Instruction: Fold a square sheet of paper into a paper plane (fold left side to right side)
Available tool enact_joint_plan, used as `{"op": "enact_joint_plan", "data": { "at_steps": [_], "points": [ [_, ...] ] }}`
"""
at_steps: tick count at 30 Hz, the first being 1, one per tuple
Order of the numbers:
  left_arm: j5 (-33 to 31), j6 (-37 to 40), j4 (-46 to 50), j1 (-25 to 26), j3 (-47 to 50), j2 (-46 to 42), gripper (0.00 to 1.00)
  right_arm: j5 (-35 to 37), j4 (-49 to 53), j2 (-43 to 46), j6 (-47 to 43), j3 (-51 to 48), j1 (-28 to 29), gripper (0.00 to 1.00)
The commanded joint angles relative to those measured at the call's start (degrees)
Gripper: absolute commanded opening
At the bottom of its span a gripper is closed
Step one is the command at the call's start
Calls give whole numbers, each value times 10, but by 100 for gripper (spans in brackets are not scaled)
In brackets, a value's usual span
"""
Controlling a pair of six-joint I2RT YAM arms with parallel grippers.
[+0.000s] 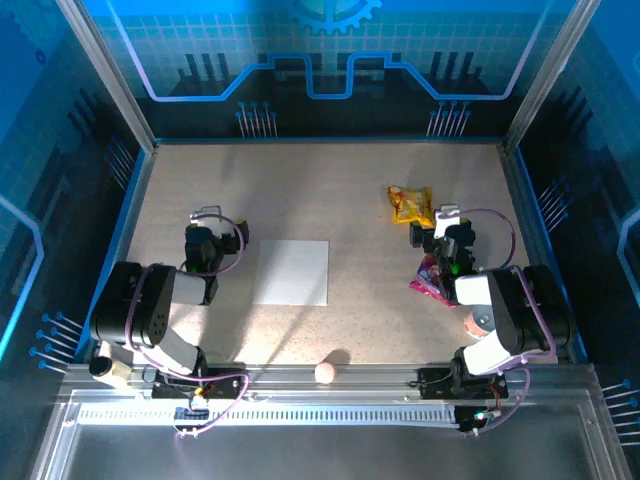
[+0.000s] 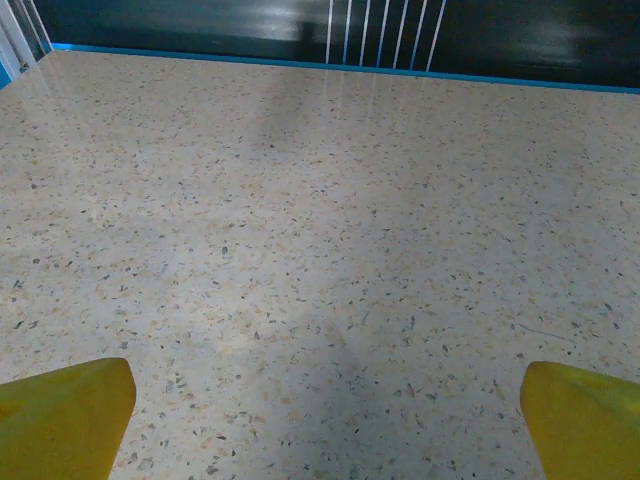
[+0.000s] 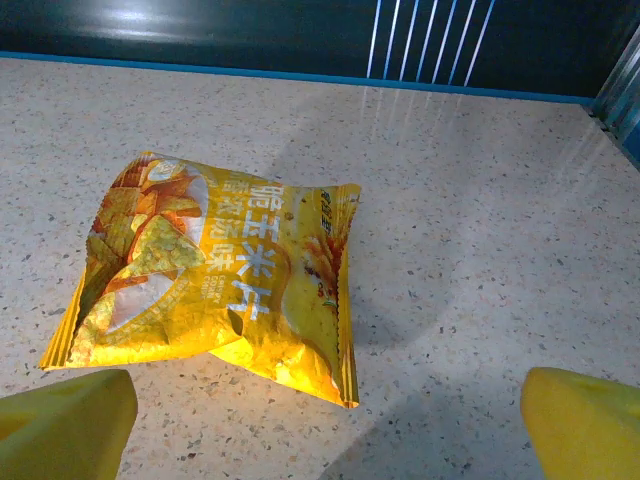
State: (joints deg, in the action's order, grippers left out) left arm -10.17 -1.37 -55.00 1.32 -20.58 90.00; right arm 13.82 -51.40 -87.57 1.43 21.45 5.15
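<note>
Speckled tabletop, blue-walled enclosure. Square sheet of paper: flat, unfolded, centre, between the arms. Left gripper: jaws wide, empty, over bare surface. Right gripper: jaws wide, empty, facing yellow snack packet. Pink wrapper: beside right arm.

One square sheet of paper; one yellow snack packet; one pink wrapper.

- Yellow snack packet: lies flat on the speckled table, printed face up, left of centre.
- Right gripper: yellow fingertips at both lower corners, spread wide apart over bare table.
</note>
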Motion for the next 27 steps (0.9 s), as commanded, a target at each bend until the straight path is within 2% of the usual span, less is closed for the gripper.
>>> {"op": "enact_joint_plan", "data": {
  "at_steps": [1, 18, 24, 27],
  "points": [
    [13, 4, 4, -5, -7, -6, 100, -7, 2, -5, -7, 13, 2, 99],
    [13, 4, 6, -5, -8, -7, 100, -11, 2, -5, -6, 13, 1, 99],
    [13, 4, 5, -4, -8, -6, 100, -32, 4, -3, -1, 13, -11, 99],
    [6, 6, 44, -3, -10, -53, 100, -27, 16, 18, 5, 11, -13, 99]
  ]
}}
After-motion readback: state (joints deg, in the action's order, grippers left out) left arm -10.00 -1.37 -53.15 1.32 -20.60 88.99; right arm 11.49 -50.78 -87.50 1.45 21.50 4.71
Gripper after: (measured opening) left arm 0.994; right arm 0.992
